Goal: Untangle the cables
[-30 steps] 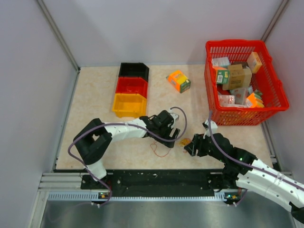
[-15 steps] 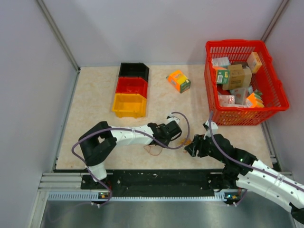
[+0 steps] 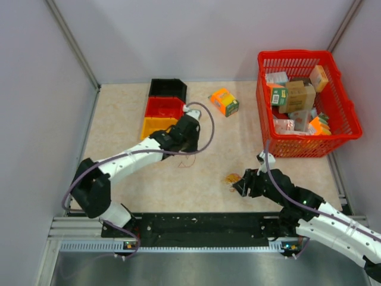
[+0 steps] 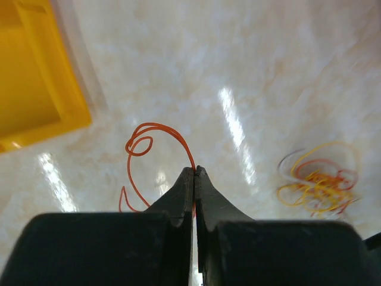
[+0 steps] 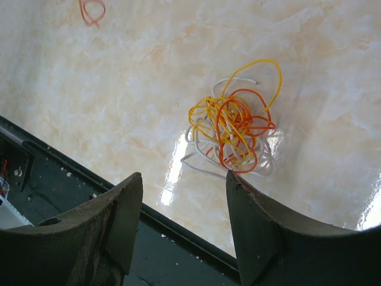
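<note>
The cables are split in two. A tangled clump (image 3: pixel 232 177) of orange, yellow and white wires lies on the table, also seen in the right wrist view (image 5: pixel 232 128) and the left wrist view (image 4: pixel 318 182). One orange-red wire (image 4: pixel 156 124) is apart from it, looping out from the tips of my left gripper (image 4: pixel 194 170), which is shut on it. In the top view that wire (image 3: pixel 186 162) trails below my left gripper (image 3: pixel 180 148), near the yellow bin. My right gripper (image 5: pixel 183 176) stands open just short of the clump with nothing between its fingers, and in the top view this gripper (image 3: pixel 241 186) sits right of the clump.
A black bin (image 3: pixel 167 89), a red bin (image 3: pixel 165 108) and a yellow bin (image 3: pixel 153 126) stand in a row at the back left. An orange box (image 3: pixel 224 101) lies behind the middle. A red basket (image 3: pixel 294 55) of boxes fills the right. The table's dark front rail (image 5: pixel 71 179) runs under my right gripper.
My left gripper shut on the orange-red wire beside the clump and carried it back and to the left, toward the yellow bin. The right arm and the clump stayed put.
</note>
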`<action>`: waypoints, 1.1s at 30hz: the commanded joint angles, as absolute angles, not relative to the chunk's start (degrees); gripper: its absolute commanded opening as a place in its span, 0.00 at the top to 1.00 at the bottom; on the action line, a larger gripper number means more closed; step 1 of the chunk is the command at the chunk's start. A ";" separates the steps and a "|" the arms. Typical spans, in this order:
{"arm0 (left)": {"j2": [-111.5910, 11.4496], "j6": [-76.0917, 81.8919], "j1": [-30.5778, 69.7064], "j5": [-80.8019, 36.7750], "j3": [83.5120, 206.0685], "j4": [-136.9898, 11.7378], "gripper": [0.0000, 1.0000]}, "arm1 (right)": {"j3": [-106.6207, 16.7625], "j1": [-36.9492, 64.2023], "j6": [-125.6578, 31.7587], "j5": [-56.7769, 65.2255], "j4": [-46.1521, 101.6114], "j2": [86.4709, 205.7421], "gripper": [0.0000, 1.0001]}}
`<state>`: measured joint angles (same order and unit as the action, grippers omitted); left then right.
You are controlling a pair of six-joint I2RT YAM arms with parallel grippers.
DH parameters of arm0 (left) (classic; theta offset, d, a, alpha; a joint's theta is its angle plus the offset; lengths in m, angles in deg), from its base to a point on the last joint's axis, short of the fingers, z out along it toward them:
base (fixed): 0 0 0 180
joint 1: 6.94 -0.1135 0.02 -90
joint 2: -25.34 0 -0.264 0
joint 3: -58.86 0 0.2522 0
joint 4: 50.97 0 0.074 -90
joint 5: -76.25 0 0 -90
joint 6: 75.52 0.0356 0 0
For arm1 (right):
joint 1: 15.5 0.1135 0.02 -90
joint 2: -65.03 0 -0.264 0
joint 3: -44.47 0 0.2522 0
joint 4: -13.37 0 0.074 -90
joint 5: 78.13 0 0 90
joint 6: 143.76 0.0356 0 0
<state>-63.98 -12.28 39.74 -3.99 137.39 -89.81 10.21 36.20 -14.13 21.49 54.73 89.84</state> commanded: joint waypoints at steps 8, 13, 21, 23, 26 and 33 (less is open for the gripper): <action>-58.85 -17.15 21.65 -13.03 155.40 -80.03 1.00 | 8.21 36.09 -14.56 23.64 54.12 91.66 0.43; -67.89 -24.52 12.24 -24.28 160.06 -69.59 1.00 | 7.77 36.00 -14.13 23.55 54.12 91.83 0.43; -85.82 -42.29 1.24 -35.38 165.07 -40.40 1.00 | 6.80 36.09 -14.21 24.34 54.29 93.32 0.43; -89.34 -44.31 0.37 -33.27 167.10 -38.55 1.00 | 6.36 36.00 -14.30 24.26 54.29 94.11 0.42; -94.62 -48.96 -0.87 -31.33 168.33 -31.96 1.00 | 5.57 36.00 -14.48 24.26 54.47 95.08 0.43; -105.36 -57.33 -2.36 -33.71 177.56 -29.40 1.00 | 4.43 36.00 -14.83 24.17 54.82 96.05 0.43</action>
